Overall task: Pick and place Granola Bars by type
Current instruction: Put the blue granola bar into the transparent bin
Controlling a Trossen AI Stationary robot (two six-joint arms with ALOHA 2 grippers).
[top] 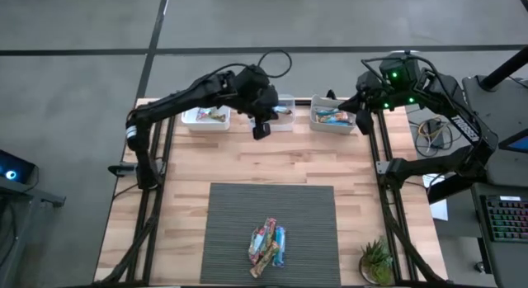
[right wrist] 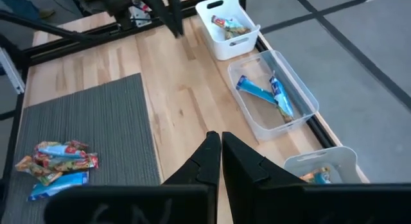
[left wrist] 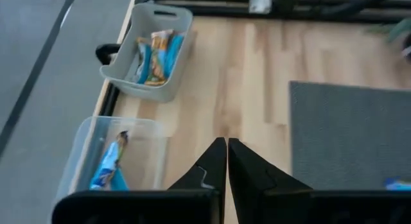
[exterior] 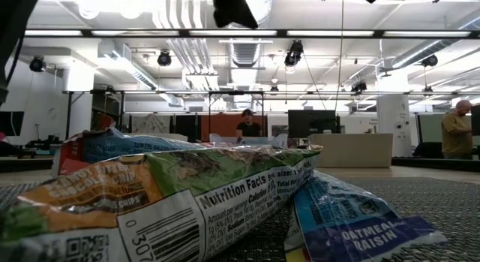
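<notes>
A heap of granola bars lies on the grey mat near the table's front edge. The low view shows a multicoloured bar lying partly over a blue one. Three bins line the far edge: a white bin at the left, a clear bin in the middle with blue bars, and a white bin at the right. My left gripper hangs shut and empty above the wood just in front of the clear bin. My right gripper waits shut beside the right white bin.
A small green plant stands at the front right corner. Bare wood lies between the bins and the mat. Black frame rails run along both sides of the table. People stand in the room beyond the table.
</notes>
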